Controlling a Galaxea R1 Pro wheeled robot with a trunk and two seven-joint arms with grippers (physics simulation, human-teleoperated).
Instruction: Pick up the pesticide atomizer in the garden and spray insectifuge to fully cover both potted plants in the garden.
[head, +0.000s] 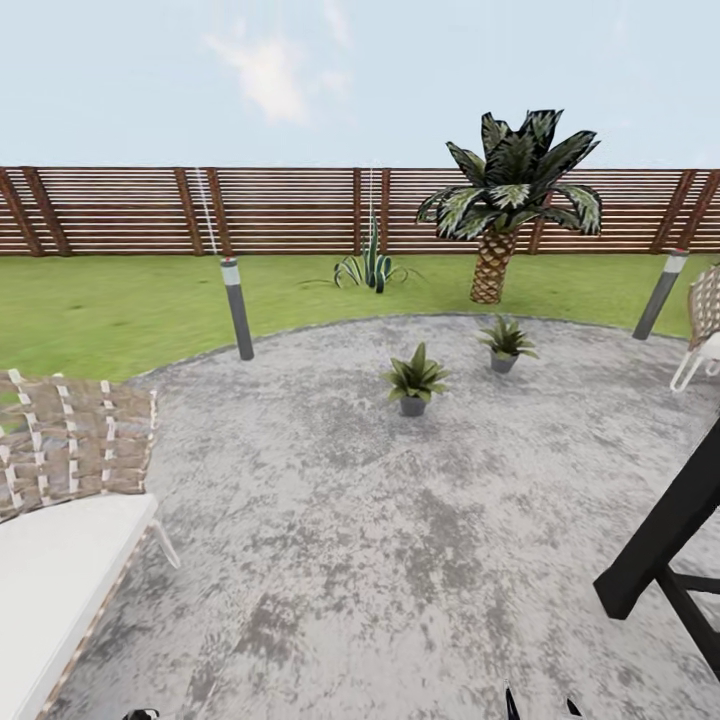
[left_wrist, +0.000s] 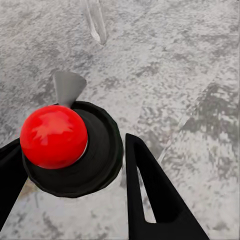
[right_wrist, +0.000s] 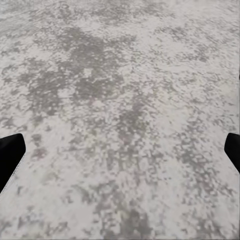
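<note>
I see two potted plants on the grey patio: the nearer plant and the farther plant, both upright in small grey pots.

The left hand has two black fingers spread to either side of a round black object with a red ball on top; whether they press on it cannot be told. The right hand is wide apart, with only the black tips of its fingers showing at both edges, and nothing lies between them. In the head view, small dark tips show at the bottom edge.
</note>
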